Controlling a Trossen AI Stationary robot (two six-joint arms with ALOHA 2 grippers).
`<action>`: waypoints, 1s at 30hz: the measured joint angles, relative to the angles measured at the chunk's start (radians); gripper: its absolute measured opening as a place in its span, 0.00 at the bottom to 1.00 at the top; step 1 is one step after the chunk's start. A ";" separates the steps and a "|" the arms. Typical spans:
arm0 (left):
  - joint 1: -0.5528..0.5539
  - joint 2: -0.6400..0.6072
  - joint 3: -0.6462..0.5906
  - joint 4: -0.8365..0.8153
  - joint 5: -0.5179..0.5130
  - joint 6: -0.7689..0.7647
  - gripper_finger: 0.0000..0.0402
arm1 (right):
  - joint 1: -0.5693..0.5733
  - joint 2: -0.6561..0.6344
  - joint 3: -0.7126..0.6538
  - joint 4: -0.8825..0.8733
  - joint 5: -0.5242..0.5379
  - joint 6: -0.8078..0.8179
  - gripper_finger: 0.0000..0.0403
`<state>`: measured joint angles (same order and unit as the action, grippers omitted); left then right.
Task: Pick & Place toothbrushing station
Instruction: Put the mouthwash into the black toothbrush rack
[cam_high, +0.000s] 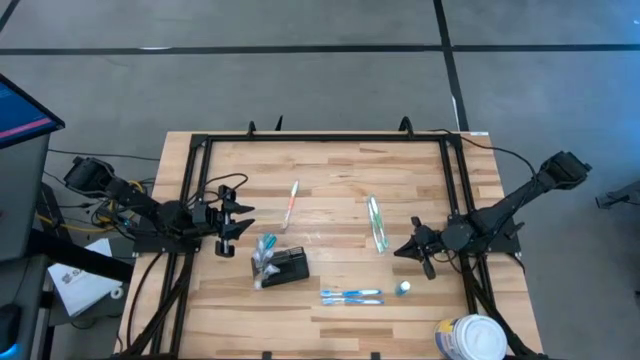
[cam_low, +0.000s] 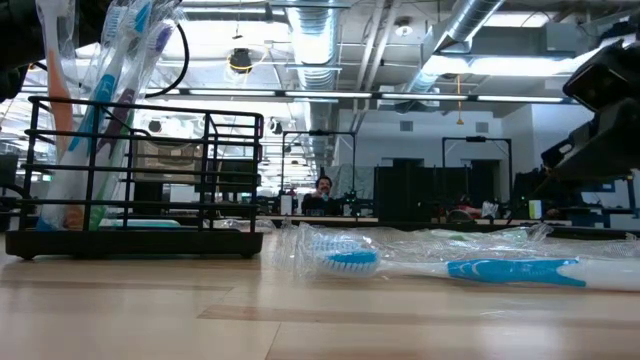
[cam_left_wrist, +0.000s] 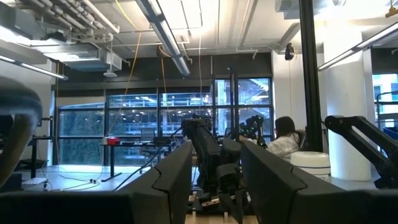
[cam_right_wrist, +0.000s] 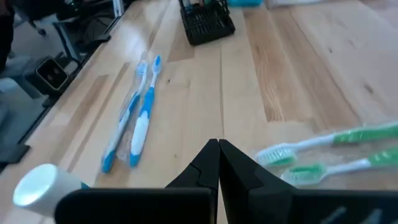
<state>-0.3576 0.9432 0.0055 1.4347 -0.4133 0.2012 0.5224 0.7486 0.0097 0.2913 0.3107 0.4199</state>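
The toothbrushing station is a small black wire holder standing on its base near the table's middle. Several toothbrushes stick out of it. It also shows in the low view and the right wrist view. My left gripper is open and empty, held level just left of the station; it also shows in the left wrist view. My right gripper is shut and empty to the station's right, above bare wood; it also shows in the right wrist view.
An orange-and-white toothbrush lies beyond the station. A wrapped green pair lies near my right gripper. A wrapped blue pair and a small white-and-teal piece lie toward the near edge. A white round tub stands at the near right corner.
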 joint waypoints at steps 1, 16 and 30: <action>0.000 0.000 0.000 0.000 0.000 0.000 0.33 | 0.000 0.000 0.000 -0.003 0.000 0.020 0.00; 0.000 0.000 0.000 -0.003 0.000 0.000 0.33 | 0.001 0.000 0.000 -0.015 -0.218 0.045 0.00; 0.000 0.000 0.000 -0.002 -0.001 -0.015 0.33 | 0.001 0.000 0.000 -0.096 -0.279 0.043 0.00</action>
<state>-0.3576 0.9432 0.0055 1.4322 -0.4140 0.1858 0.5232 0.7483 0.0097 0.1950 0.0317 0.4625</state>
